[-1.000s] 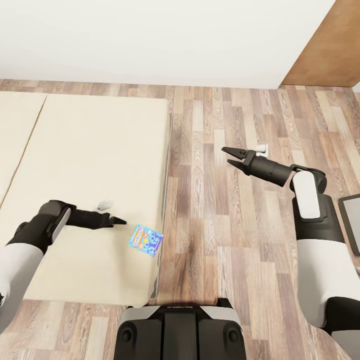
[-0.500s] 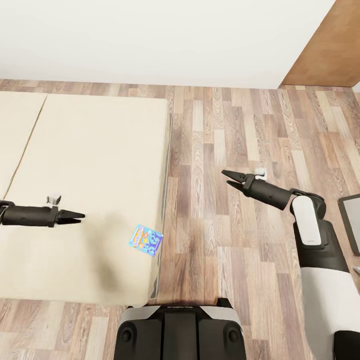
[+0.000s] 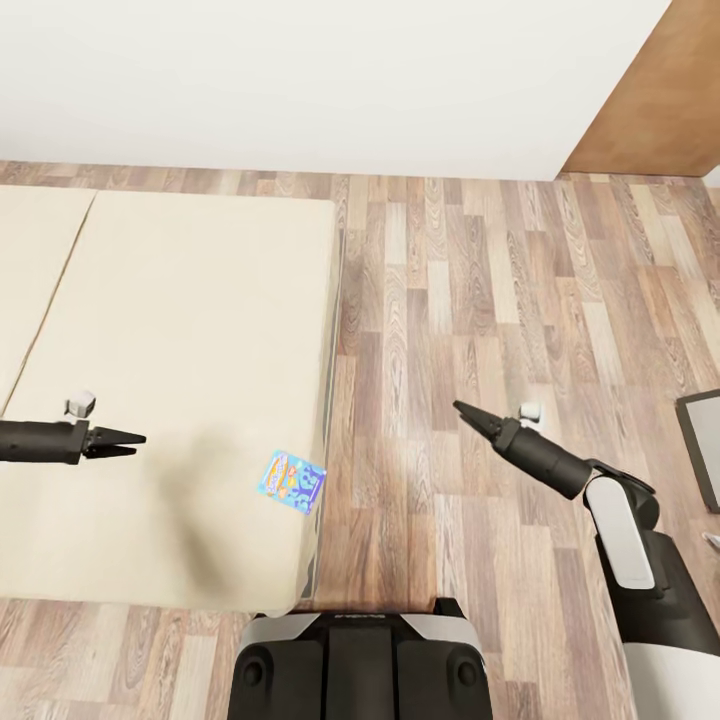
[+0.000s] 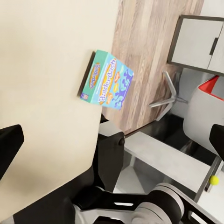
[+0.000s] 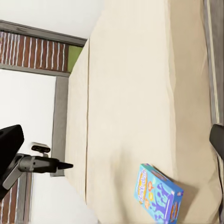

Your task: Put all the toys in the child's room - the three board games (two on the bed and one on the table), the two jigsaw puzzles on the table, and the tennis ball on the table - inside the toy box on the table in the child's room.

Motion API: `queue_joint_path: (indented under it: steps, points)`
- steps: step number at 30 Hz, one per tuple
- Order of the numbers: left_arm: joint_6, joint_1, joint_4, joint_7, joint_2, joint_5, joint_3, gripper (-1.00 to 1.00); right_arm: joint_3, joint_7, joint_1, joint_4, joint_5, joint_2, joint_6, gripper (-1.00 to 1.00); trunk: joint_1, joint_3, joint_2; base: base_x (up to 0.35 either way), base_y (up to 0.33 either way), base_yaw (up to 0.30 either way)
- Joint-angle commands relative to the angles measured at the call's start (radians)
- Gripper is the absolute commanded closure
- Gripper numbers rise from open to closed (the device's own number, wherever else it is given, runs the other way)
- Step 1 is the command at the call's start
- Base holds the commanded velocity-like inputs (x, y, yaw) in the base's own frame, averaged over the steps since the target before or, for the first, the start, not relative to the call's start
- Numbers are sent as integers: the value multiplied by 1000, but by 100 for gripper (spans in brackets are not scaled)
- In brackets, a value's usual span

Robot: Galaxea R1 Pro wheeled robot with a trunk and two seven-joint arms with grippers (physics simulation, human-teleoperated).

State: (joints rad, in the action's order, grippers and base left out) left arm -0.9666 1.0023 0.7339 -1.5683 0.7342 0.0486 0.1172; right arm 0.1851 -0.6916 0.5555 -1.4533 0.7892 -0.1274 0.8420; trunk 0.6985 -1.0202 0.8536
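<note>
- Wood-plank floor runs along the right of the bed, with a plain white wall at the far side; the robot's base is parked at the bed's near right corner.
- One small blue game box lies flat on the mattress, near its right edge and close to the robot. That seems to be why the base stopped here: the box is within reach of either arm.
- Out at the left, the left gripper hangs over the mattress, well apart from the box. Its fingers are wide open and hold nothing, and its camera looks across at the box.
- Over the floor to the right of the bed is the right gripper. It holds nothing; from the head view I cannot tell whether its jaws are parted or closed.
- Neither arm is on the box yet, so the pick-up looks not yet begun.
</note>
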Motion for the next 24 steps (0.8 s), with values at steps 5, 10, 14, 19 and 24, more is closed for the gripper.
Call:
queue_joint_path:
  steps: [5,10,14,19,24]
  points:
    - [-11,0,-1,-2,1,3,6,-100,3,-41,-41,-2,-2,0,-38,-100,0,7,1,0,0,0]
    - [-11,-1,-1,-2,3,1,6,-100,4,-66,-82,-5,-2,-1,-70,-100,0,15,1,0,0,0]
    - [-10,-2,-1,-2,0,-3,7,-100,5,-89,-129,-7,-3,-1,-101,-100,0,21,1,0,0,0]
    - [-9,-26,-2,-2,-5,-6,7,-100,5,-143,-175,-7,-4,-3,-167,-100,0,29,1,0,0,0]
    - [-12,-56,-2,-2,-6,-5,7,-100,4,-164,-214,-4,-12,-2,-192,-100,0,38,1,0,0,0]
